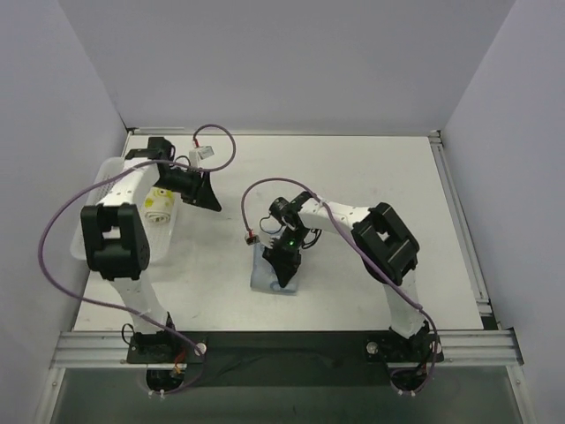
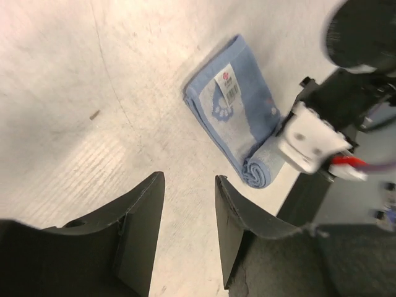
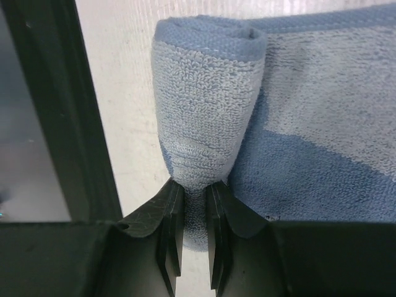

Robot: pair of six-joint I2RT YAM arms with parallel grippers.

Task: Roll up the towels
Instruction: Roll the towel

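the right gripper (image 3: 193,204) has its jaws drawn to a narrow slit, pinching the near end of the rolled part of the light blue towel (image 3: 204,93). in the right wrist view the roll runs straight away from the fingers, its far end folded over at the top. the unrolled stretch lies flat on the table to the right of the roll and touches it.

in the left wrist view the towel is a folded strip lying on a diagonal. its white label (image 2: 227,83) is near the free end at upper left, and the roll is at the lower right end, under the right gripper. the roll's axis lies across the strip. in the top view the towel sits near the middle of the white table (image 1: 371,177), mostly covered by the gripper.

the right arm reaches from its base toward the left, wrist bent down onto the towel.

the left gripper (image 2: 189,179) is held moderately open with nothing between its fingers, above bare table and well apart from the blue towel. the left arm stretches to the far left, beside the white basket (image 1: 104,172). a rolled cream towel (image 1: 159,205) lies in the basket.
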